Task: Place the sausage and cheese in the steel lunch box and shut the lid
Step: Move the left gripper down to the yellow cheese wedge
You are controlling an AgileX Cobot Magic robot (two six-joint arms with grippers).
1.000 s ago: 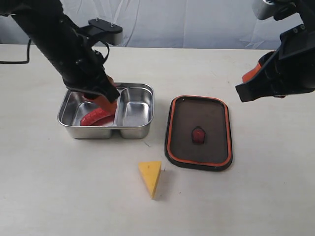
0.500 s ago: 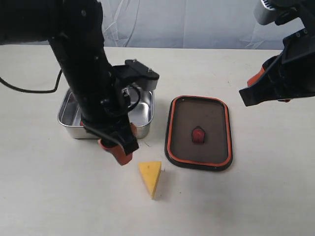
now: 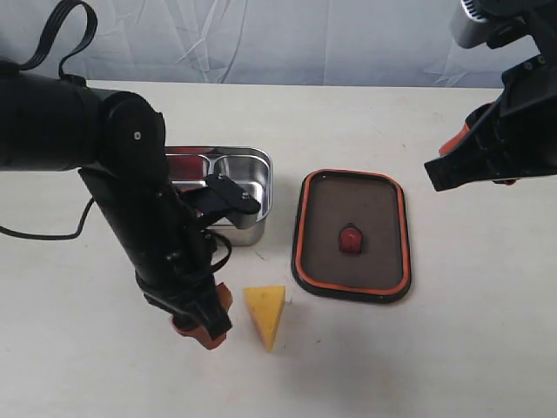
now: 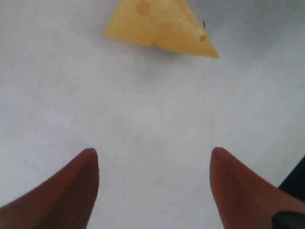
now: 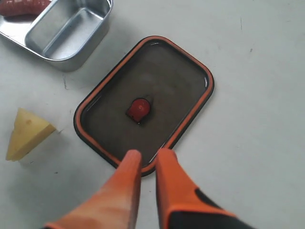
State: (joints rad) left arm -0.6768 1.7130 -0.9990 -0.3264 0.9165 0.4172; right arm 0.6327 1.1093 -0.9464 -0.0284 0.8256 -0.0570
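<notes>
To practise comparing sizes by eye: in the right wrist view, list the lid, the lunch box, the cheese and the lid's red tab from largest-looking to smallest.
1. Lid
2. Lunch box, unsure, since the picture's edge cuts part of it off
3. Cheese
4. Red tab

Pale matte tabletop point(image 3: 470, 348), wrinkled white backdrop point(image 3: 305, 39) behind

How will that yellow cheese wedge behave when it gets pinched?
The cheese looks solid and stiff, probably light. Its sloped faces may squirt out of the fingers. Lying flat on the table, it shouldn't roll.
</notes>
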